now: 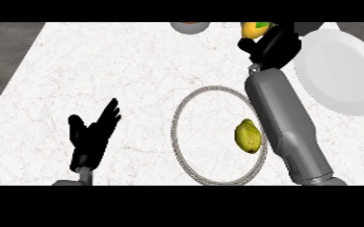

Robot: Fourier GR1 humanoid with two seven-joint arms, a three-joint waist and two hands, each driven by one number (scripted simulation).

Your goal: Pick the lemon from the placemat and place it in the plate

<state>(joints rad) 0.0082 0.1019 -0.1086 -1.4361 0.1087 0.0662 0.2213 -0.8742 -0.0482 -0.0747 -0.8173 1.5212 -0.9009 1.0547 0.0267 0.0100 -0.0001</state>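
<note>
My right hand (pixel 276 45) hovers far right beside the plate (pixel 334 72), its fingers' state unreadable, left hand (pixel 92 130) open; I'd return to the lemon (pixel 247 135) on the placemat (pixel 186 103).

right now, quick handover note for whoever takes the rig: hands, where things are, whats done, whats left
Left hand: open, resting at the lower left, holding nothing.
Right hand: far across the counter beside the plate, next to a yellow-green object; whether its fingers are shut cannot be told.
Lemon: lying on the round placemat, near its right side, untouched.
Done: nothing visible on the plate.
Left: grasp the lemon, carry it to the plate, release.
</note>
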